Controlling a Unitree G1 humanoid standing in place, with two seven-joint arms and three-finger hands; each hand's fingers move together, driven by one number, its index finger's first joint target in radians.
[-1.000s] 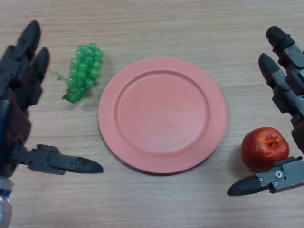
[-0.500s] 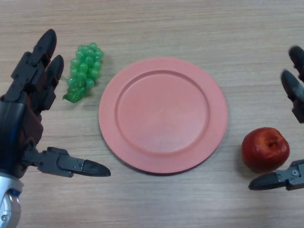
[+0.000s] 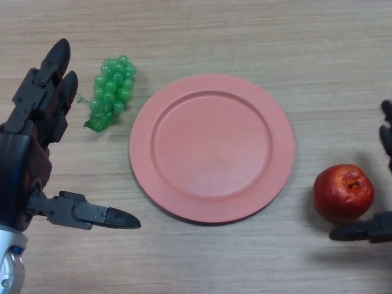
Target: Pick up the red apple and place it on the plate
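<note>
A red apple (image 3: 343, 192) rests on the wooden table (image 3: 202, 30) at the lower right, stem dimple up. To its left lies a round pink plate (image 3: 212, 147) with nothing on it. My right hand (image 3: 368, 231) shows only at the right edge: its thumb lies just below the apple and its fingers (image 3: 387, 127) stand above and to the right, spread apart, not touching the fruit. My left hand (image 3: 24, 153) sits open at the left edge, fingers straight and thumb pointing toward the plate.
A bunch of green grapes (image 3: 110, 90) lies left of the plate, close to the left hand's fingertips.
The right hand has come down toward the table beside the apple and is mostly out of view. The left hand barely moved. The apple stayed put.
</note>
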